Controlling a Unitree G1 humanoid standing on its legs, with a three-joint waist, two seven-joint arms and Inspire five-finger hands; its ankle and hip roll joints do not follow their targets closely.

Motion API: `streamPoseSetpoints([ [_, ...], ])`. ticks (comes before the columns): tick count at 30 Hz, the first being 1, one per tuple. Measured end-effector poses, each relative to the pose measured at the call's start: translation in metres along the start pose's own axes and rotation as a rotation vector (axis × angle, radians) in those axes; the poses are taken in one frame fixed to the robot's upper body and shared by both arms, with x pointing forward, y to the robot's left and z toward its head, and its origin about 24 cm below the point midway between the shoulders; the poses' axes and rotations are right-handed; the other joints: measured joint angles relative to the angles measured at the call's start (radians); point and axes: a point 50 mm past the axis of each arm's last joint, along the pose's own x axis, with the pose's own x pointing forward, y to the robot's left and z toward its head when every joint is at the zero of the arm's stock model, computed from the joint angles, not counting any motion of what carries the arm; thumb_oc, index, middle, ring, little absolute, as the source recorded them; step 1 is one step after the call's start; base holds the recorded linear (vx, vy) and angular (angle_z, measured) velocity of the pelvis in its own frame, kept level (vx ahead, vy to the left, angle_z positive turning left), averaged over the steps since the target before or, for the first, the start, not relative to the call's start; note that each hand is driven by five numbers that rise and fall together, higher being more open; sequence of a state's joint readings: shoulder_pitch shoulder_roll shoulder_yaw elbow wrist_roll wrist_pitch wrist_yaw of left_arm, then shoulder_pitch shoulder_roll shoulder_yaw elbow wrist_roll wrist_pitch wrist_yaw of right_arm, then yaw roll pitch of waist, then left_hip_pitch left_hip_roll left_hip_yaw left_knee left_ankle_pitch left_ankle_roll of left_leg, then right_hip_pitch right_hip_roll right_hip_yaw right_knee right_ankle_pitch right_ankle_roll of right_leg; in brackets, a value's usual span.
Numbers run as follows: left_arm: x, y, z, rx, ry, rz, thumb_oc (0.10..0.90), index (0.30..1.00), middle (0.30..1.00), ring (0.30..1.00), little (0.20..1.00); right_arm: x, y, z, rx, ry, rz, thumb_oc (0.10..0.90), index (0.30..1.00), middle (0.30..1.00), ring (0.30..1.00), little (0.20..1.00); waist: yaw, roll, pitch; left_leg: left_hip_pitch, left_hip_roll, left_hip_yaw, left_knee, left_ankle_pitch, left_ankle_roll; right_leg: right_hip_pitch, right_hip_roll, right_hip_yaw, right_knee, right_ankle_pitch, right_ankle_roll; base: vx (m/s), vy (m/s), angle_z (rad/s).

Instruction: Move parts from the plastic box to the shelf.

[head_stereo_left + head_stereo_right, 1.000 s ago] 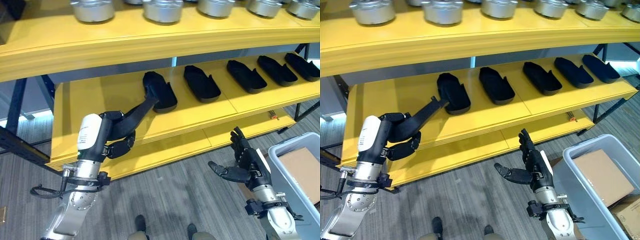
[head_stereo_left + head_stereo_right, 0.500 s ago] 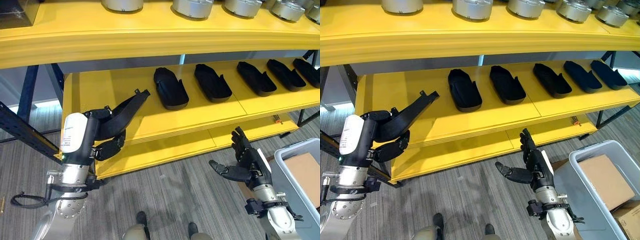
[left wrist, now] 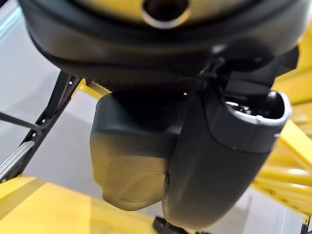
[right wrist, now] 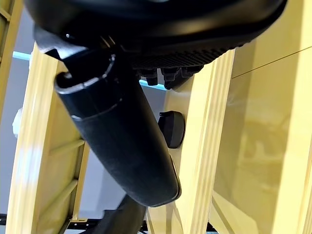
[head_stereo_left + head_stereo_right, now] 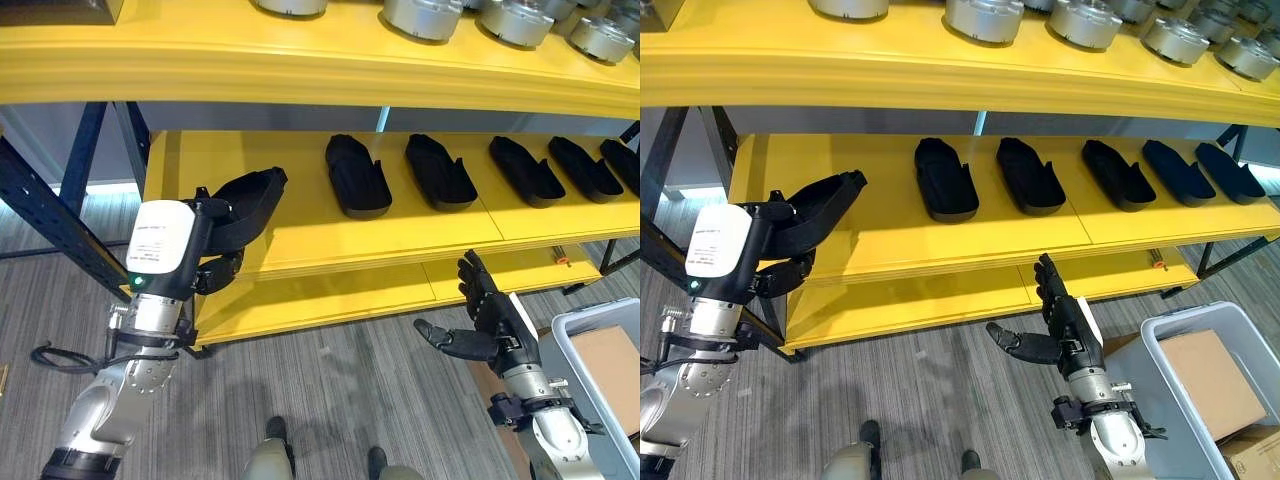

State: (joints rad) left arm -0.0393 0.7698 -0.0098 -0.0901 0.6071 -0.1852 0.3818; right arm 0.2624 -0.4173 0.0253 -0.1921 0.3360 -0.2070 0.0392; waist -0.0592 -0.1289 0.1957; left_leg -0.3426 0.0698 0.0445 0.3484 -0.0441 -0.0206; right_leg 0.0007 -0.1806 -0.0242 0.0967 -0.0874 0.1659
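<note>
Nearest, the right hand (image 5: 495,325) hangs over the floor (image 5: 340,380) with fingers straight and spread, holding nothing, just left of the grey box (image 5: 610,330), which holds a brown carton (image 5: 612,355). The left hand (image 5: 215,250) is curled round a black part (image 5: 245,200) at the left front of the middle shelf (image 5: 300,245). Farther back on that shelf lie five more black parts (image 5: 357,178) in a row. Silver parts (image 5: 430,15) stand on the top shelf.
</note>
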Motion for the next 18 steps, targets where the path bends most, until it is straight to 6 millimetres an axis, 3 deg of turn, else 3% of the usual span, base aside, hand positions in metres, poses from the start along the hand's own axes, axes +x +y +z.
streamPoseSetpoints([
  [4, 0.009, -0.003, -0.006, 0.051, 0.019, -0.007, 0.400, 0.300, 0.300, 0.300, 0.300, 0.009, 0.003, 0.006, -0.002, -0.036, 0.026, 0.900, 1.000, 1.000, 1.000, 1.000, -0.012, 0.024, 0.014, -0.032, 0.000, -0.010, 0.020, 0.001, -0.001, -0.056, 0.000, -0.002, 0.082, -0.035, -0.007, -0.11, -0.014, 0.09],
  [8, 0.030, 0.009, -0.007, 0.103, -0.006, 0.040, 0.400, 0.300, 0.300, 0.300, 0.300, 0.011, 0.003, 0.007, -0.023, -0.032, 0.051, 0.900, 1.000, 1.000, 1.000, 1.000, -0.020, 0.049, 0.030, -0.103, -0.001, -0.023, 0.059, 0.004, -0.001, -0.162, 0.000, 0.004, 0.209, -0.085, -0.007, -0.10, -0.009, 0.06],
  [12, 0.038, 0.009, -0.001, 0.126, -0.040, 0.049, 0.400, 0.300, 0.300, 0.300, 0.300, 0.010, 0.006, 0.005, -0.019, -0.020, 0.062, 0.900, 1.000, 1.000, 1.000, 1.000, -0.025, 0.054, 0.033, -0.118, 0.000, -0.028, 0.074, 0.003, 0.000, -0.190, 0.002, 0.005, 0.258, -0.106, -0.012, -0.07, -0.019, 0.05],
  [14, 0.052, 0.006, 0.008, 0.123, -0.083, 0.049, 0.400, 0.300, 0.300, 0.300, 0.300, 0.012, 0.007, 0.007, -0.023, -0.025, 0.070, 0.900, 1.000, 1.000, 1.000, 1.000, -0.024, 0.061, 0.039, -0.149, -0.003, -0.047, 0.091, 0.005, -0.003, -0.222, 0.004, -0.007, 0.303, -0.125, -0.015, -0.08, -0.035, 0.17],
  [18, 0.056, 0.002, 0.013, 0.128, -0.102, 0.039, 0.400, 0.300, 0.300, 0.300, 0.300, 0.016, 0.007, 0.010, -0.027, -0.040, 0.080, 0.900, 1.000, 1.000, 1.000, 1.000, -0.026, 0.060, 0.041, -0.162, 0.000, -0.057, 0.090, 0.012, -0.011, -0.240, 0.009, -0.014, 0.323, -0.131, -0.013, -0.04, -0.016, 0.07],
])
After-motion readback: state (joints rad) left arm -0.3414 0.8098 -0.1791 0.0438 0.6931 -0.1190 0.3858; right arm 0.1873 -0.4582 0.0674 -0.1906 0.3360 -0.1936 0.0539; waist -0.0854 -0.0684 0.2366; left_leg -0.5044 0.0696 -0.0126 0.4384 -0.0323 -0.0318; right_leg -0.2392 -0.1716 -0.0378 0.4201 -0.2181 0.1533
